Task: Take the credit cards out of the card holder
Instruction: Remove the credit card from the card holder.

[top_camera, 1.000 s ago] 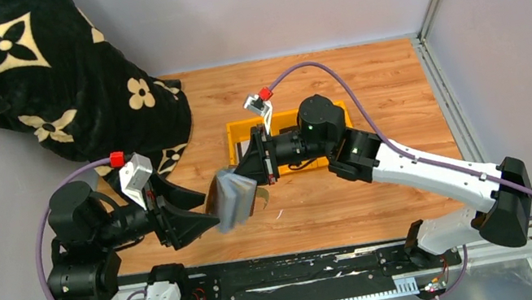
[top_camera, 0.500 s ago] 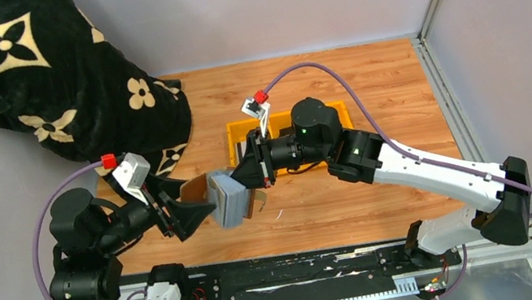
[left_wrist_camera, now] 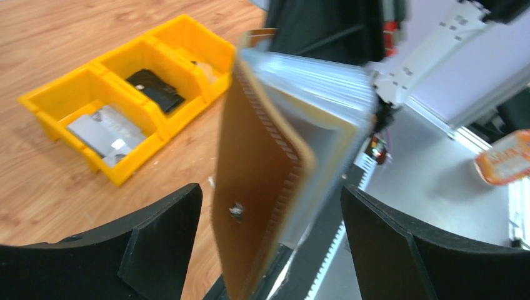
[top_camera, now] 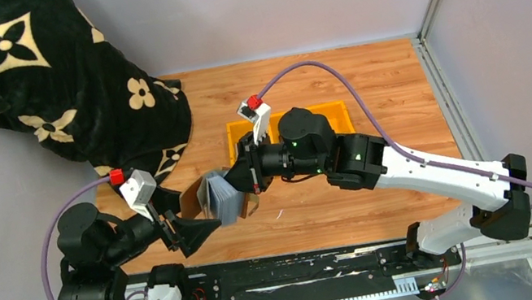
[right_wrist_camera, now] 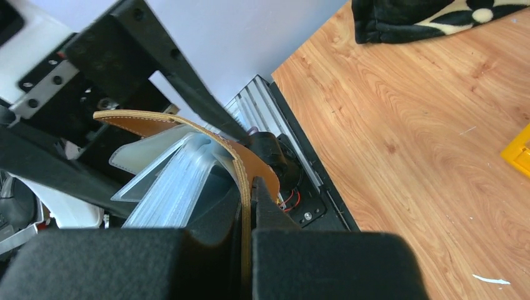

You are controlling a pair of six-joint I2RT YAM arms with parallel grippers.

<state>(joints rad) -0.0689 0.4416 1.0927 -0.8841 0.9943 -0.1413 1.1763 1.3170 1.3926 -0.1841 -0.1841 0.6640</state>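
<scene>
The card holder (top_camera: 215, 198) hangs above the near-left part of the table (top_camera: 401, 93), its brown leather cover pinched in the clenched right end effector (right_wrist_camera: 247, 215). The left end effector (left_wrist_camera: 270, 190) gapes wide around it, touching nothing. It looks light and floppy, with slick plastic sleeves (left_wrist_camera: 325, 81) fanning out. The stitched cover edge seems the firmest place to hold.

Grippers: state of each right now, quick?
Left gripper: open, jaws either side of the card holder, not touching it.
Right gripper: shut on the card holder's brown cover.
</scene>
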